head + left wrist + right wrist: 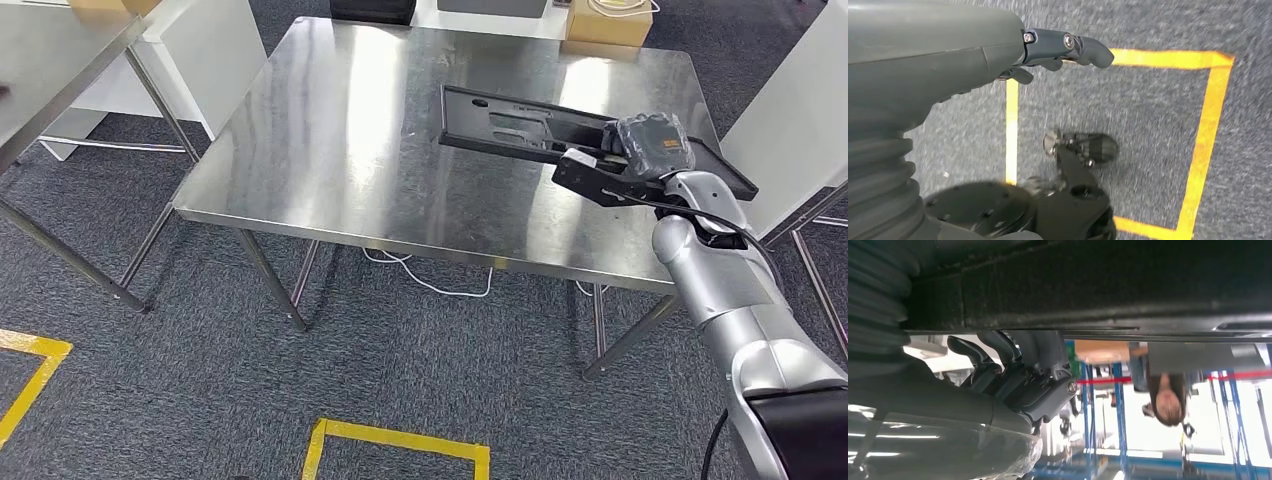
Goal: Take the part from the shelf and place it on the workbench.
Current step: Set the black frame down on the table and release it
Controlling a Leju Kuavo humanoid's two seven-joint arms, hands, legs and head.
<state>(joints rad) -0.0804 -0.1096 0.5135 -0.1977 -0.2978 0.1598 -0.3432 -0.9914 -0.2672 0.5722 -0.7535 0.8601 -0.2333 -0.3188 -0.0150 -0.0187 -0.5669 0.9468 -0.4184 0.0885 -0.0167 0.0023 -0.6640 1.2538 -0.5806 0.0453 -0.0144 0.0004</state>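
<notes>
Part [560, 130] is held up above my workbench [350, 150], right hand [640, 150] reaching over and grasping its near edge; left hand [1068, 47] hangs empty, fingers loose.

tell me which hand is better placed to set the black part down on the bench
Right. The right hand already holds the black part over the steel workbench; the left hand hangs over the carpet, holding nothing.

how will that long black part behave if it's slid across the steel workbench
The black part looks flat, rigid and moulded, so it would probably slide without flexing or rolling. The polished workbench likely offers little grip. Held near its middle by the right hand, it may pivot.
</notes>
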